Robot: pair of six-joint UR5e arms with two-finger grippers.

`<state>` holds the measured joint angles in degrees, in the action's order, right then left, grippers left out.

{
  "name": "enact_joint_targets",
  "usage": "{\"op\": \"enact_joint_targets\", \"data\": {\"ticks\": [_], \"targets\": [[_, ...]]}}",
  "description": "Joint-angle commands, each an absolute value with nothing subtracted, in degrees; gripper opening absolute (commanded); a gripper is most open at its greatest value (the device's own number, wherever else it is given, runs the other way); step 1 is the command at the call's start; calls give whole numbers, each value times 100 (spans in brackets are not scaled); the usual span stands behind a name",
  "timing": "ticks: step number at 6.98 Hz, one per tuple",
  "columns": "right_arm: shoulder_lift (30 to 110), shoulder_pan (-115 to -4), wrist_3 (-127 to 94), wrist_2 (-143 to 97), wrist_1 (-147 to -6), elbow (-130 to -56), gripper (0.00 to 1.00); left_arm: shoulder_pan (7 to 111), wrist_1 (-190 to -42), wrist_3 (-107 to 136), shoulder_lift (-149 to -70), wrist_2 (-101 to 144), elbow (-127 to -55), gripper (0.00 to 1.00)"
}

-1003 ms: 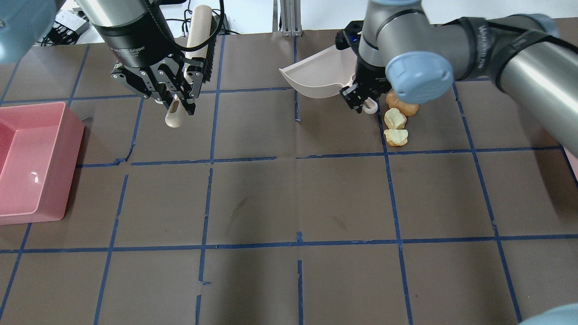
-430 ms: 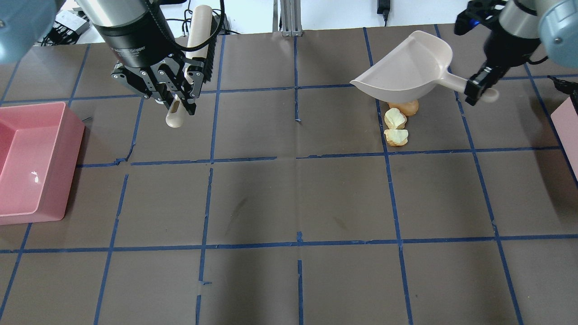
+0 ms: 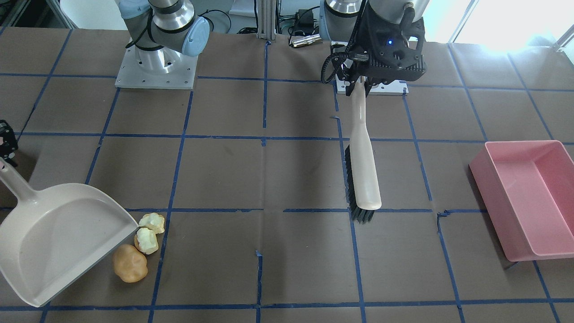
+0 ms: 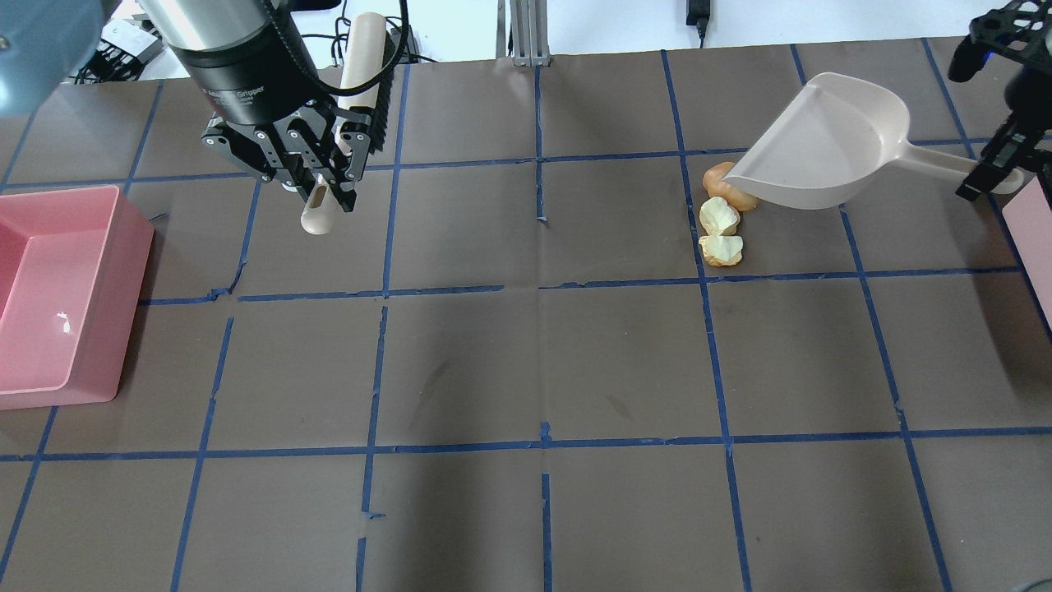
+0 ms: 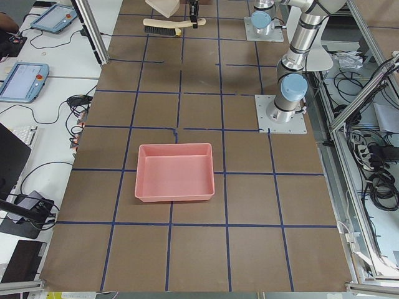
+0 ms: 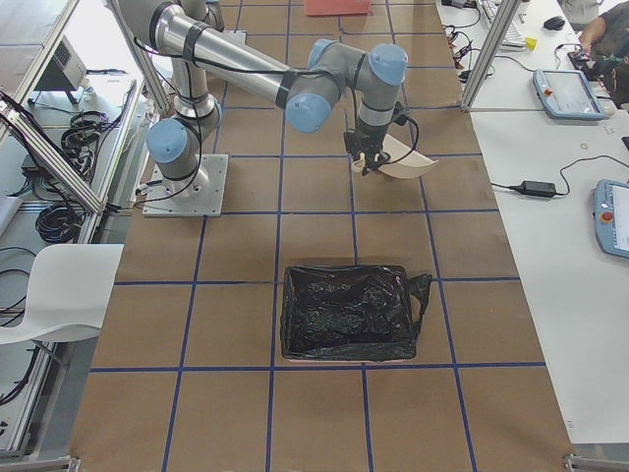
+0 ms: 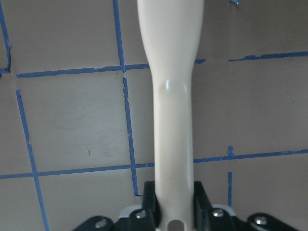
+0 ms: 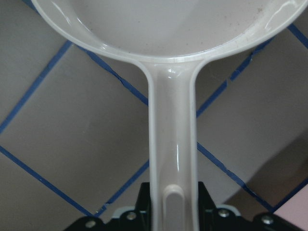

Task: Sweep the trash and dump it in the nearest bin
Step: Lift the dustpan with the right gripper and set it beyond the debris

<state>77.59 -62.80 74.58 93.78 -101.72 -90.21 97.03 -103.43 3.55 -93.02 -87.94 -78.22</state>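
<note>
We record the right arm reaching far out, its tool (image 4: 986,171) pinching the handle of a tilted, smooth beige dustpan (image 4: 822,144). The pan's lip is by the trash (image 4: 722,218) on the desk (image 4: 575,353): one rounded orange-brown lump and two pale chunks. The left tool (image 4: 322,187) clamps the cream brush (image 3: 364,166) handle. A sliver of the bin (image 4: 1039,238) shows at the right edge.

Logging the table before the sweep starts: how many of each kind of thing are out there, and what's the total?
Trash lumps: 3 (orange-brown lump, two pale yellow chunks)
Sweeping implements: 2 (brush, dustpan)
Containers: 2 (pink tub, black-lined bin)
Total: 7
</note>
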Motion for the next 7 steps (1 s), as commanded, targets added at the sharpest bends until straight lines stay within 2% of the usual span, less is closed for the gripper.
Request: {"op": "enact_joint_targets", "data": {"ticks": [1,3,7], "targets": [[7140,-5846,8748,9404,-10730,-8704,0,9703,-10345,378,-9299,-8780,-7822,0],[6760,-5827,9733,9554,-10880,-8351,0,9712,-10345,378,-9308,-8780,-7831,0],[6461,-5635,11807,9545,-11468,-8498,0,9703,-10380,378,-9290,-8780,-7822,0]]}}
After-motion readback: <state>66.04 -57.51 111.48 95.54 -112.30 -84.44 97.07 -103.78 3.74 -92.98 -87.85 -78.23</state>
